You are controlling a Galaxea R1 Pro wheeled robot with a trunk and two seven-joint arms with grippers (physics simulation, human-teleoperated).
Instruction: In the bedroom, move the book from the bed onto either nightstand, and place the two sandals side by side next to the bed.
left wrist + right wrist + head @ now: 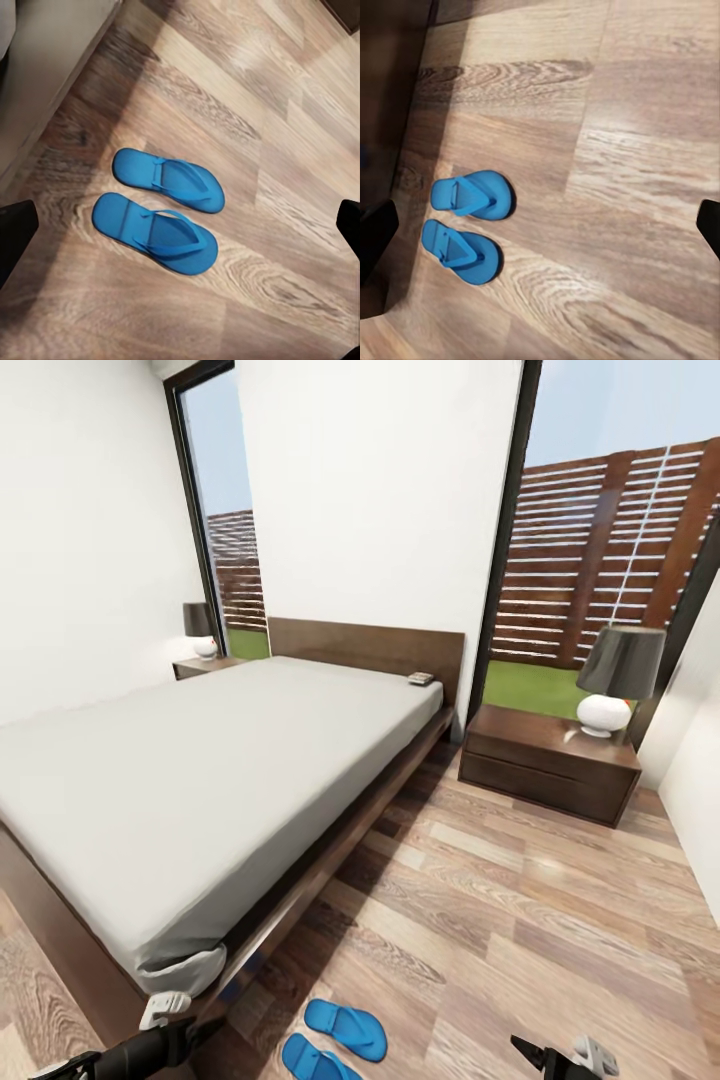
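Two bright blue sandals [345, 1028] [315, 1059] lie side by side on the plank floor, close to the foot corner of the bed [220, 780]. In the left wrist view the sandals [169, 180] [154, 232] lie flat, soles down, and they appear again in the right wrist view [472, 195] [461, 251]. The book [421, 679] is a small dark shape on the mattress's far right corner by the headboard. A nightstand [548, 762] stands right of the bed, another [205, 665] at its far left. My left gripper [180, 232] and right gripper [542, 232] hover open above the floor, holding nothing.
Each nightstand carries a lamp with a dark shade [615, 680] [200, 630]. Tall black-framed windows [600, 560] flank the white wall behind the headboard. Open plank floor [500, 920] stretches between the bed and the right wall [700, 780].
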